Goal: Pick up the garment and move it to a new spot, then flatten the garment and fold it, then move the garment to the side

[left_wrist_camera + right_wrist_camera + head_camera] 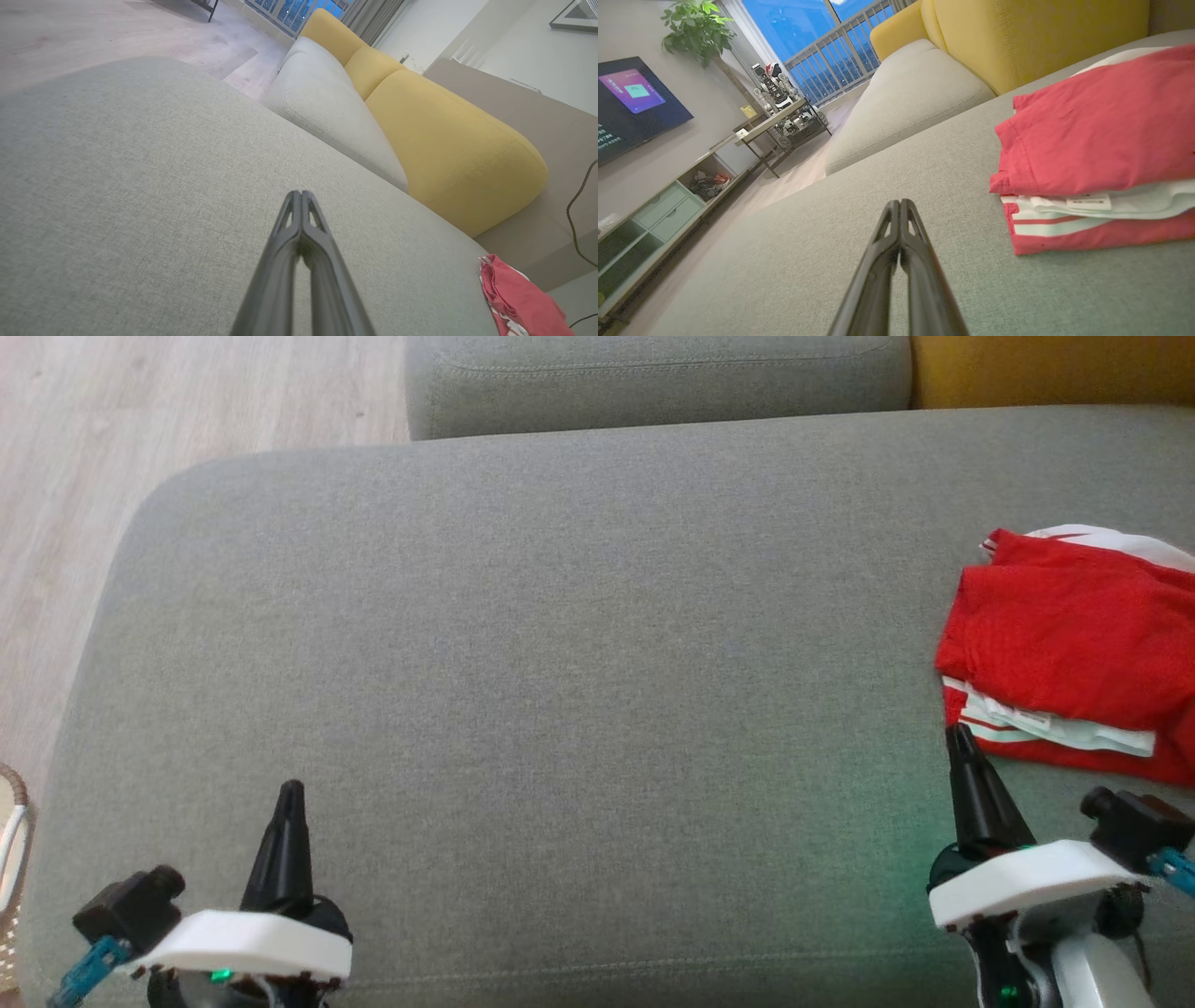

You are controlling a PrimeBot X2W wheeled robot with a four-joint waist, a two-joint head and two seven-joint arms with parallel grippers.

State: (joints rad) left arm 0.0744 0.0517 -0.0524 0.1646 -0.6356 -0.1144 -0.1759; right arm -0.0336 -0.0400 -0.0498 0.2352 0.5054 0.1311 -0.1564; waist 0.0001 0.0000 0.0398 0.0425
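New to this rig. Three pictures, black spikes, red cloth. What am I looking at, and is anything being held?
This is a wheeled robot with two arms; each arm ends in a gripper made of two long dark fingers. The head view looks down from the robot's head onto a grey sofa seat. The black spike at the lower left is the left gripper, the one at the lower right is the right gripper. The other two pictures come from cameras on the wrists, looking along each gripper's own fingers: left gripper, right gripper. In both, the fingers are pressed together, so both grippers are shut and hold nothing. On the seat lies a folded red garment with white stripes, at the robot's right, just beyond the right gripper's tip. Behind the seat are yellow cushions.
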